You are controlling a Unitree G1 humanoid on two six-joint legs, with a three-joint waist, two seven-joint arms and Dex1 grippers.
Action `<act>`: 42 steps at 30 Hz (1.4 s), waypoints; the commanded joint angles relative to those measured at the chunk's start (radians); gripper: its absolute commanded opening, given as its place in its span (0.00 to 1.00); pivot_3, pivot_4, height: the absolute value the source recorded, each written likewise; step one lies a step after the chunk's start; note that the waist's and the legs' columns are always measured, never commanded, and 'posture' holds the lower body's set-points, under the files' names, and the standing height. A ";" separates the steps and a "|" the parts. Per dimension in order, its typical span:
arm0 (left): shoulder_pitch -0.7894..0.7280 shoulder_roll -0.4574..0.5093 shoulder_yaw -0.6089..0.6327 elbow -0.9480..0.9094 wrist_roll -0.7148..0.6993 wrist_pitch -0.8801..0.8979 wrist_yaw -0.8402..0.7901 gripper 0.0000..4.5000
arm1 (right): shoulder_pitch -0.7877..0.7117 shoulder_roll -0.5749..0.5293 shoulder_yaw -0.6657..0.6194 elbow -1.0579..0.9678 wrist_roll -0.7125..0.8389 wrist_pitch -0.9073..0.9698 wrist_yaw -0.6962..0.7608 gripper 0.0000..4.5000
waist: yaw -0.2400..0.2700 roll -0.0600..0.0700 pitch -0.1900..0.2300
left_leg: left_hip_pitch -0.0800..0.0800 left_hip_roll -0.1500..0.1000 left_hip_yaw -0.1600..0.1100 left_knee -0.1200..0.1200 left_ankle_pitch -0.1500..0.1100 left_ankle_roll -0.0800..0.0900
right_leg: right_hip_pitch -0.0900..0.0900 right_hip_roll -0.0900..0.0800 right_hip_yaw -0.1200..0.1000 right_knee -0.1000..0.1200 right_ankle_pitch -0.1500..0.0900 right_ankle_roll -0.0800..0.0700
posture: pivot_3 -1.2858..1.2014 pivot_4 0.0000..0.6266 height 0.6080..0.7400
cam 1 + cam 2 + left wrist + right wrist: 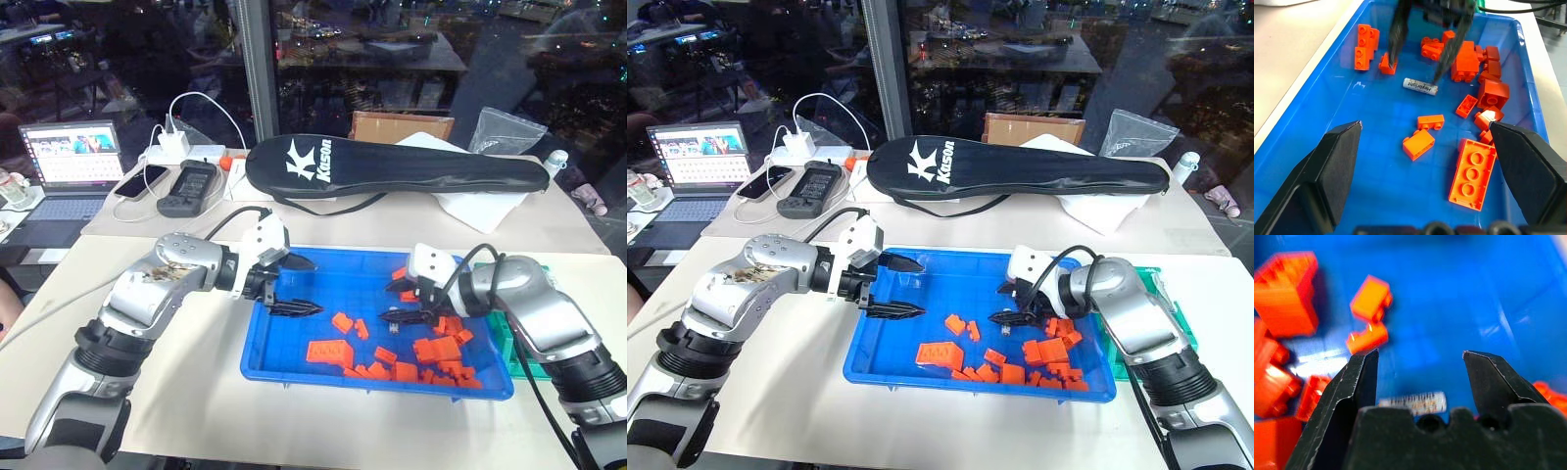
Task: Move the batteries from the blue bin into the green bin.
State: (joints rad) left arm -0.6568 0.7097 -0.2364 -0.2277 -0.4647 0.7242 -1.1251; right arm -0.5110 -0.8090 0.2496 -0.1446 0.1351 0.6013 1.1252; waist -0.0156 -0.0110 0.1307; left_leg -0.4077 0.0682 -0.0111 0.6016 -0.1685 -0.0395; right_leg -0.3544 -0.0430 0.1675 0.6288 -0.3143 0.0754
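Battery: one slim silvery cylinder with dark lettering, lying flat on the blue bin floor among orange bricks. Right gripper hangs directly over it, fingers spread and empty. Left gripper, toward nine o'clock, gapes empty too.

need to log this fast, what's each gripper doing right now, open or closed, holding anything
left gripper: open, holding nothing, over the blue bin.
right gripper: open, holding nothing, poised over a battery lying in the bin.
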 commanded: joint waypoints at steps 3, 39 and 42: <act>0.008 0.018 0.030 -0.052 -0.003 0.001 0.012 1.00 | 0.002 -0.004 0.007 0.014 -0.021 -0.057 -0.004 0.99 | -0.001 0.000 0.000 | 0.000 0.000 0.000 0.000 0.000 0.000 | 0.000 0.000 0.000 0.000 0.000 0.000 | 0.52 0.24 0.85; 0.024 0.014 0.022 -0.056 -0.002 -0.008 0.018 1.00 | -0.011 -0.032 -0.009 0.042 -0.033 -0.053 0.031 0.21 | -0.001 0.000 0.000 | 0.001 0.000 0.000 0.000 0.000 0.000 | 0.001 0.000 0.000 0.000 0.000 0.000 | 0.52 0.24 0.85; 0.024 0.014 0.022 -0.056 -0.001 -0.009 0.018 1.00 | -0.022 -0.035 -0.013 0.022 -0.022 -0.029 0.039 0.40 | -0.001 0.000 0.000 | 0.001 0.000 0.000 0.000 0.000 0.000 | 0.001 0.000 0.000 0.000 0.000 0.000 | 0.52 0.24 0.85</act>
State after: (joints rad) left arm -0.6265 0.7205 -0.2335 -0.2625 -0.4656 0.7294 -1.1064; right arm -0.5063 -0.8325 0.2644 -0.0801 0.0957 0.5531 1.1562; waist -0.0169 -0.0112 0.1308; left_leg -0.4068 0.0682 -0.0113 0.6012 -0.1685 -0.0395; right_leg -0.3535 -0.0429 0.1675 0.6287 -0.3145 0.0756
